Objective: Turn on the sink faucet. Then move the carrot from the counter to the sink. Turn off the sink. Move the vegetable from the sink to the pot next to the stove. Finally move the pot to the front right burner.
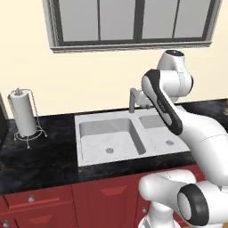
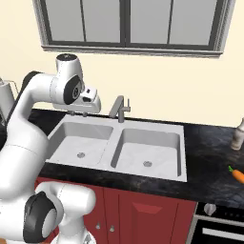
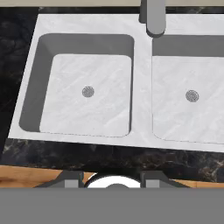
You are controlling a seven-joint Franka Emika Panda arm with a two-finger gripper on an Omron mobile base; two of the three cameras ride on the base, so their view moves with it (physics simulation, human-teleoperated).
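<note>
Sink faucet (image 2: 119,108) upright at the back rim of the sink (image 2: 183,143), between the two basins, no water visible. Gripper (image 2: 78,113) raised near the counter's front edge, slightly left of the faucet, touching and holding nothing; jaw spread cannot be told. Carrot (image 2: 237,174) on the counter (image 2: 209,157) right of the sink. Pale bottle (image 2: 238,135) behind the carrot. Paper towel roll (image 1: 22,113) on the counter left of the sink

Glossy black marbled counter (image 2: 209,157) over red cabinet fronts. Set into it: light grey double-basin sink (image 2: 119,126), faucet (image 2: 119,108) at rear centre. Right of sink: carrot (image 2: 237,175), pale bottle (image 2: 238,135) behind. Left of sink: paper-towel holder (image 1: 23,116).
</note>
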